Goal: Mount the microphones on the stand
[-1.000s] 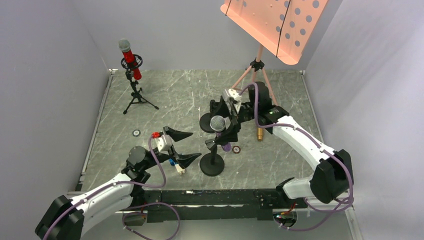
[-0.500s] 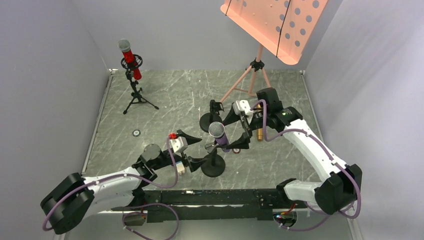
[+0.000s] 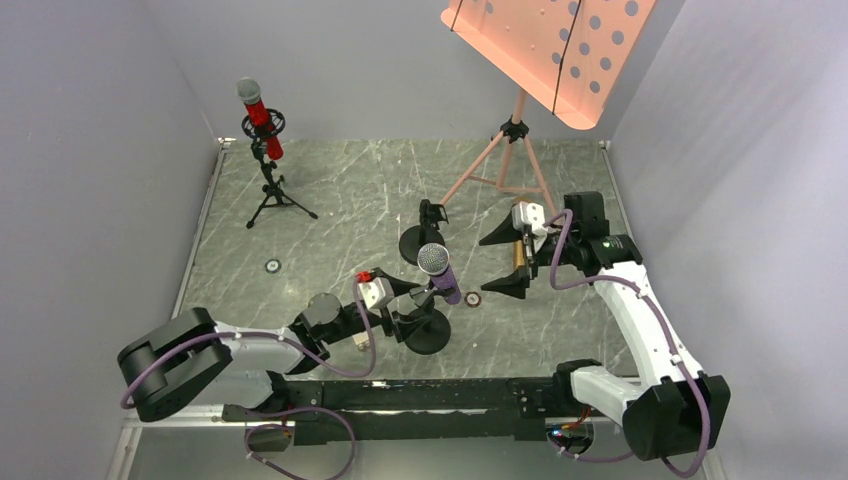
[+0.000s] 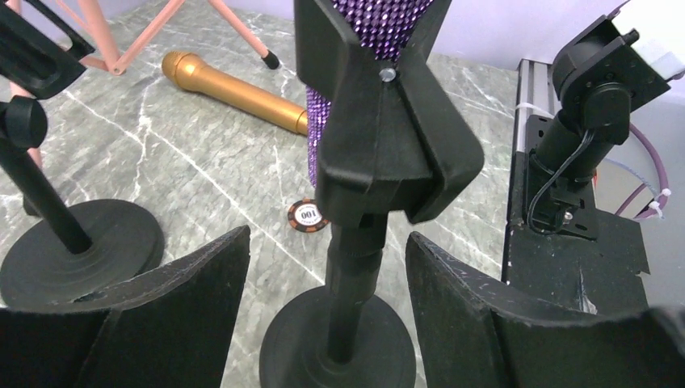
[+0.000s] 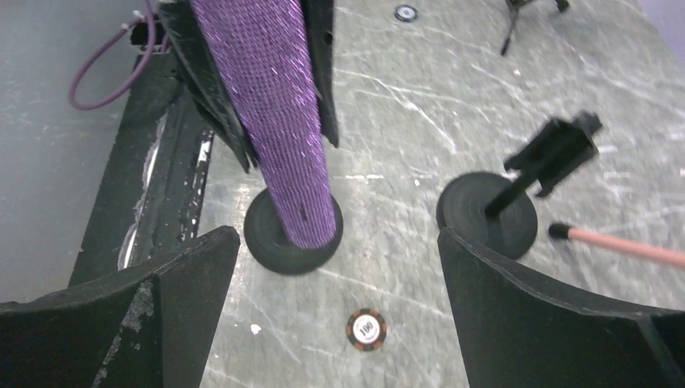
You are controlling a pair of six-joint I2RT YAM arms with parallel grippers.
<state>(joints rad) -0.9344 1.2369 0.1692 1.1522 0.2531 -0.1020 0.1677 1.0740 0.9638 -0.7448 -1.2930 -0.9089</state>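
The glittery purple microphone (image 3: 440, 272) sits tilted in the clip (image 4: 389, 137) of a black round-base stand (image 3: 425, 331); it also shows in the right wrist view (image 5: 283, 113). My left gripper (image 3: 411, 306) is open, its fingers (image 4: 161, 315) on either side of the stand's pole (image 4: 352, 275) without touching it. My right gripper (image 3: 506, 263) is open and empty, to the right of the purple microphone. The gold microphone (image 4: 234, 89) lies on the table, beneath the right gripper (image 3: 519, 266). The red microphone (image 3: 259, 118) stands in a tripod stand at the back left.
A second round-base stand (image 3: 417, 243) with an empty clip (image 5: 557, 149) stands behind the purple one. A poker chip (image 5: 366, 330) lies on the table near the purple microphone's stand. A pink music stand (image 3: 515, 135) rises at the back. A small disc (image 3: 272, 266) lies left.
My right gripper has drawn back to the right. My left gripper has moved forward until its fingers straddle the stand's pole.
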